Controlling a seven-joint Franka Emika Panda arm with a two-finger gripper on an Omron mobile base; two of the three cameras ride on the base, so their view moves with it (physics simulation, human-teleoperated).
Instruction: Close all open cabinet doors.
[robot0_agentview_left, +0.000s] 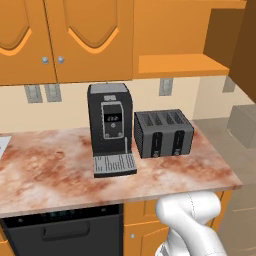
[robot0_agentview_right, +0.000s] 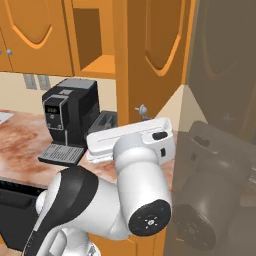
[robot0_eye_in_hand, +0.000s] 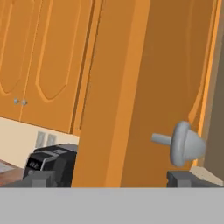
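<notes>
The tool (robot0_eye_in_hand: 113, 178) has its fingers spread wide apart, gripping nothing, close up against the open cabinet door (robot0_eye_in_hand: 144, 78) swung out above the worktop (robot0_agentview_left: 50, 170), silver knob (robot0_eye_in_hand: 183, 143) just ahead of one fingertip.

We note the open cabinet door (robot0_eye_in_hand: 144, 87) as smooth, satin orange-brown wood; its knob (robot0_eye_in_hand: 183, 143) reads as matt silver metal. Below the doors, the counter (robot0_agentview_left: 45, 170) looks like polished mottled reddish stone. On the counter, the coffee machine (robot0_agentview_left: 110, 125) and toaster (robot0_agentview_left: 163, 133) look matt dark plastic or metal.
</notes>
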